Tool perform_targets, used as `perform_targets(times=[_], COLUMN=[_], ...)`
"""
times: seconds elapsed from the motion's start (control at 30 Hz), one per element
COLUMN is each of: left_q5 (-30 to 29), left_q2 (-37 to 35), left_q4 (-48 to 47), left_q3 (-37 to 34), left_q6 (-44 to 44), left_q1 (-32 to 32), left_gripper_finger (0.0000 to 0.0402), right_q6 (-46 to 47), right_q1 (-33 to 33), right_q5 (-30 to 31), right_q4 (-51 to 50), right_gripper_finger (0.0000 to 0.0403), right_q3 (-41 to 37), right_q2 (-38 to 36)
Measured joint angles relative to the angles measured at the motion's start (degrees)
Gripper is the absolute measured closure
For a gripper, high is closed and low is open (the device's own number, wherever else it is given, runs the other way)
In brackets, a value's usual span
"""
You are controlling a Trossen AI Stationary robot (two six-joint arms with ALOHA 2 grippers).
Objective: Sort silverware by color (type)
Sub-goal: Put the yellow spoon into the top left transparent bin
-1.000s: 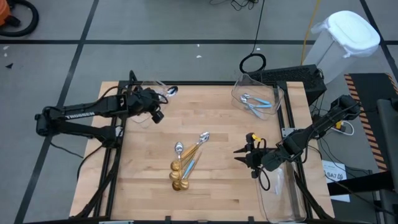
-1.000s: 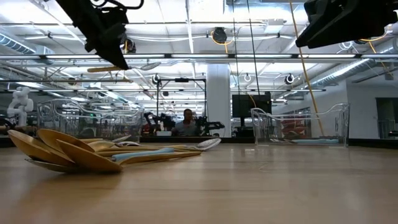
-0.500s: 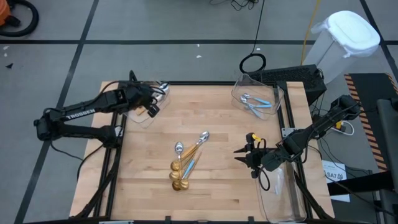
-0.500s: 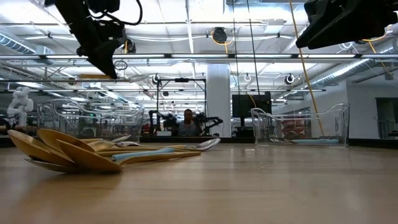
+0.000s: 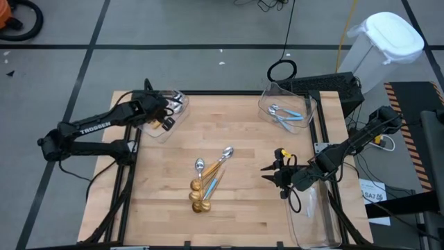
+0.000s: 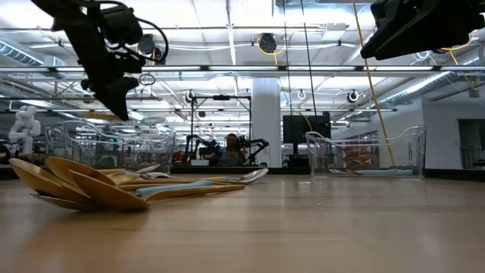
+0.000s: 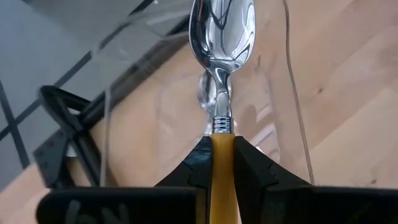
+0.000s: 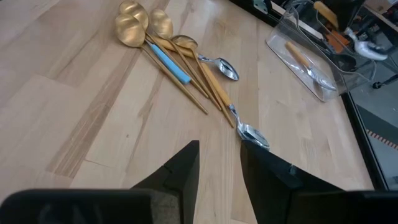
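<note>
the orange-handled spoon [image 7: 221, 93] is clamped by its handle in the left gripper [image 5: 166, 111], bowl pointing out, over the clear bin [image 5: 158, 128] at the table's far left corner. the left arm reaches in from the left edge; a second ago it stood a little nearer the table's middle with the spoon clear of the bin. the right gripper [image 5: 272, 173] hovers near the right edge, fingers parted and empty, unmoved. a pile of spoons [image 5: 207, 179] lies mid-table, near the front. another clear bin [image 5: 300, 99] at the far right corner holds blue-handled spoons [image 5: 286, 117].
</note>
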Motion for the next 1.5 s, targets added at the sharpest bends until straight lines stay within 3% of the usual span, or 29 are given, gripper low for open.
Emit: perform_targets(times=[0.3,0.5,1.0,1.5], left_q5=[0.4,0.3,-1.8,-2.0], left_q2=[0.0,0.0,0.2,11.4], left_q4=[1.4,7.2,13.3,20.2], left_q3=[-6.3,-10.4,-13.4,-13.5], left_q6=[-2.7,-2.9,-1.7,-1.3], left_q1=[1.3,1.4,1.8,3.7], left_gripper_finger=[0.0364,0.0364,0.0364,0.0364], right_q6=[0.0,0.0,-0.1,-0.2], right_q1=[0.0,0.0,0.0,0.0], right_q5=[0.1,0.2,0.2,0.2], right_q4=[0.0,0.0,1.3,1.4], right_gripper_finger=[0.0289,0.0289,0.0289,0.0289], right_q3=[0.0,0.0,0.0,0.0], right_q2=[0.0,0.0,0.0,0.0])
